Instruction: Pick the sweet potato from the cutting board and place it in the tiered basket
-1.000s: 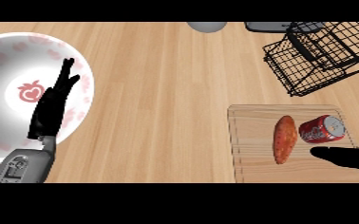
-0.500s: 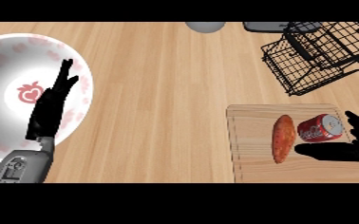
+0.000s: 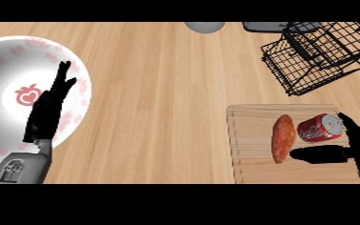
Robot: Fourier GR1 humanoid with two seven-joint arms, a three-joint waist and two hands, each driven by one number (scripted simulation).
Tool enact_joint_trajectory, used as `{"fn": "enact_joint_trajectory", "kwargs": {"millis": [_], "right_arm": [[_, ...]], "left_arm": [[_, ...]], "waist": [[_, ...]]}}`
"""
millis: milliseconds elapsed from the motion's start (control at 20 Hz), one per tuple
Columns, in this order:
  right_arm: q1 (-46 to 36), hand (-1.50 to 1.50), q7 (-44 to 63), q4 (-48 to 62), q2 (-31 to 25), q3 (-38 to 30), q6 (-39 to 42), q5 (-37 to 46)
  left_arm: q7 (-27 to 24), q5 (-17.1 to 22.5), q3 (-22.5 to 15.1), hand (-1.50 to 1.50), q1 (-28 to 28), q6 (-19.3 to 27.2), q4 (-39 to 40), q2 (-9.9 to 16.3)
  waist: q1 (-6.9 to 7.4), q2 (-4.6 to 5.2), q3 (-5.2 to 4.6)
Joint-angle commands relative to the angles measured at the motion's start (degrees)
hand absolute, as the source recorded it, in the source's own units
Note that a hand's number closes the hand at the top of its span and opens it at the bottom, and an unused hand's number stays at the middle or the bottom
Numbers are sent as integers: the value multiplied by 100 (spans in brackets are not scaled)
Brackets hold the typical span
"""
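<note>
Lower right: sweet potato (image 3: 283,138) on cutting board (image 3: 246,143), soda can (image 3: 321,128) beside it. Right hand (image 3: 330,153) wide open around can. Left hand (image 3: 48,109) open, resting over plate (image 3: 14,66). Wire basket (image 3: 316,57) upper right.

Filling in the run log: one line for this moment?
stage: reaching | right hand: open beside orange sweet potato on wooden cutting board | left hand: resting over plate | black wire basket: unloaded

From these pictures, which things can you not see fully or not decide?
- Tiered basket: the head view's right edge cuts it off, so its full shape stays unknown.
- Right robot hand: partly past the right edge.
- Grey objects at the top edge: cut off, unidentifiable.
- Sweet potato: whether the thumb touches it is unclear.
</note>
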Motion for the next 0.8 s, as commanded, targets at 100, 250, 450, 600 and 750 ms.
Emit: {"fn": "enact_joint_trajectory", "kwargs": {"millis": [100, 250, 450, 600, 750], "right_arm": [[-558, -150, 1390, 230, 101, 81, 135, 52], [-522, -150, 1390, 472, 452, 348, -121, 314], [-593, -150, 1389, 711, 641, 288, -108, 331], [-553, -150, 1389, 692, 629, 112, 14, 249], [-427, -150, 1389, 696, 707, 239, 71, 378]], "left_arm": [[2, -40, 56, 0, 10, 43, -87, -33], [196, -124, -162, 0, 43, -56, -336, -54], [122, 22, 48, 0, -70, -193, -222, 56], [30, -48, 80, 0, 95, -37, -173, -48], [-71, -23, 153, 0, -113, -110, 178, -61]], "waist": [[48, 3, -5], [74, -7, 3], [34, -3, 4], [-4, -11, 6], [-84, 1, 8]]}}
